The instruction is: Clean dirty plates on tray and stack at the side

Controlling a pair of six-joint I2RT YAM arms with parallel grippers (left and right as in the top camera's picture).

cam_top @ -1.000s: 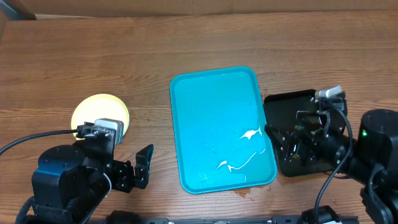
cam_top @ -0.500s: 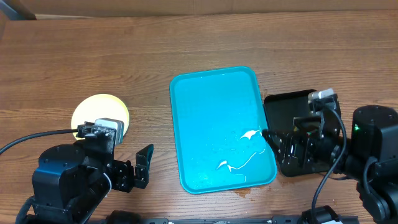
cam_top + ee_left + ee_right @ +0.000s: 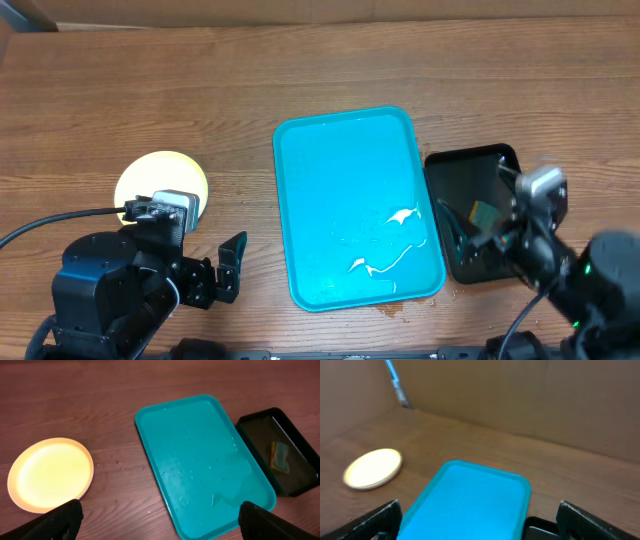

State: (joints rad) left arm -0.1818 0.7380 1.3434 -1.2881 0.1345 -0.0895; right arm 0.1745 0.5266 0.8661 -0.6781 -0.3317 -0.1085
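The turquoise tray [image 3: 345, 200] lies mid-table with nothing on it but water streaks; it also shows in the left wrist view [image 3: 200, 460] and the right wrist view [image 3: 465, 500]. A pale yellow-green plate [image 3: 160, 183] rests on the wood left of the tray, also in the left wrist view [image 3: 50, 474] and the right wrist view [image 3: 372, 467]. I cannot tell whether other plates lie under it. My left gripper [image 3: 230, 268] is open and empty between plate and tray. My right gripper [image 3: 462, 235] is open and empty over the black tray.
A small glossy black tray [image 3: 470, 175] sits right of the turquoise tray, with a yellow-green sponge [image 3: 484, 215] in it; the sponge also shows in the left wrist view [image 3: 280, 455]. A cardboard wall [image 3: 520, 395] stands at the back.
My right arm has pulled back and tilted up from the black tray, leaving the sponge uncovered in it. The left arm, plate and turquoise tray have not moved.
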